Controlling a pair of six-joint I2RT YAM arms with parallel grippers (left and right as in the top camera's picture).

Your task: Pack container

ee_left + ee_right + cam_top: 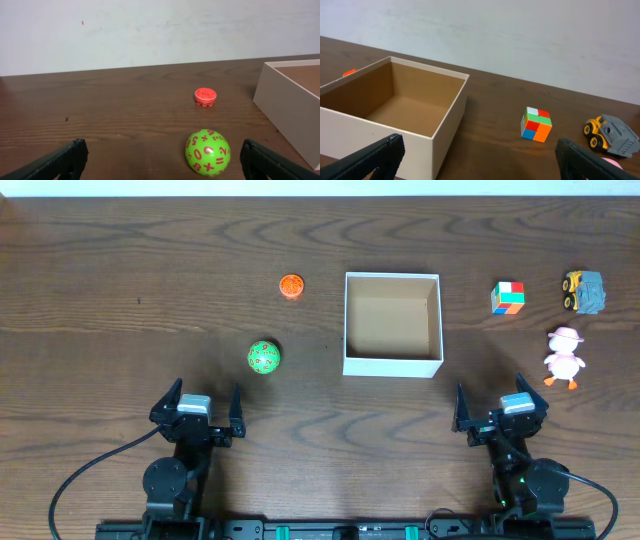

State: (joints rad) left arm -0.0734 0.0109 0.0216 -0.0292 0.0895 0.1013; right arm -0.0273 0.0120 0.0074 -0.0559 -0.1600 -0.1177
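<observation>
The container is a square white box with a brown inside, at the table's middle, with nothing inside it; it also shows in the right wrist view and at the left wrist view's right edge. A green ball with red numbers and an orange round toy lie left of it. A colour cube, a grey-yellow toy truck and a pink duck figure lie right of it. My left gripper and right gripper are open and empty near the front edge.
A pale wall stands behind the table's far edge. Black cables curve from both grippers outward to the front edge.
</observation>
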